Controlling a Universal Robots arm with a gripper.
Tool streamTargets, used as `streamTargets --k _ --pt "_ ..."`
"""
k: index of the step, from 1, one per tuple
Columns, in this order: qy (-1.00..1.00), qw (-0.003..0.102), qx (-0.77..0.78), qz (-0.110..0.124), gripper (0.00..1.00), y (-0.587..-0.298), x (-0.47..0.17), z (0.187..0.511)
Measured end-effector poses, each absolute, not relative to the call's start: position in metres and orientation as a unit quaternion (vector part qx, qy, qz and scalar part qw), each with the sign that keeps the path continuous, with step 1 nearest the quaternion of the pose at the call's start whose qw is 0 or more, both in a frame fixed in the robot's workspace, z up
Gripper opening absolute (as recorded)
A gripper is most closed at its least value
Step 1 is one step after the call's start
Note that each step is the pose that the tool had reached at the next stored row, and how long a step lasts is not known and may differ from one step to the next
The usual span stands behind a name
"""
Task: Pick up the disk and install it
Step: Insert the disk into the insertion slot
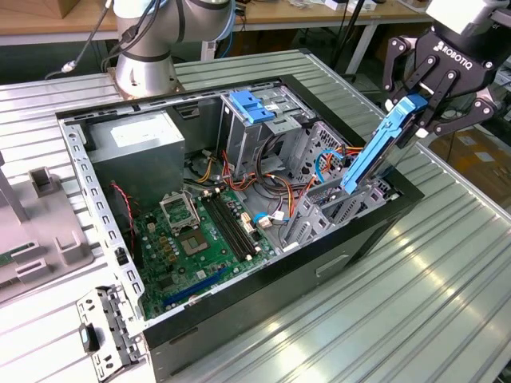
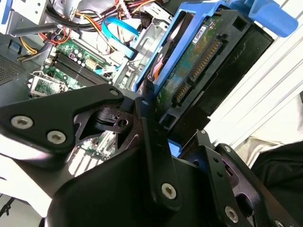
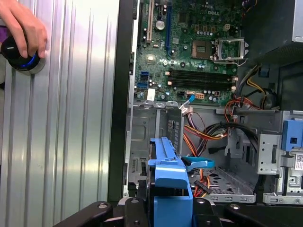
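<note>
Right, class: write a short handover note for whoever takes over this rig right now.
Pincer: shut on the disk, gripping its upper blue end.
Disk: held up off the table, tilted, lower end at the grey drive bay inside the open computer case.
Done: pick-up.
Left: the disk is not yet seated in the bay.
</note>
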State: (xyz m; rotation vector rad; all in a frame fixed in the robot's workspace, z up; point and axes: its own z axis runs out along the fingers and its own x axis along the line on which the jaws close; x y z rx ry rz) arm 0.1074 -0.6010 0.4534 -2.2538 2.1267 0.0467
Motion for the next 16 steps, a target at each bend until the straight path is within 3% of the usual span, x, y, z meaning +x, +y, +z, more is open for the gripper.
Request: streamTargets --k 16 --pt "0.686 0.021 -0.727 0.015 0.36 -0.601 0.089 0.452"
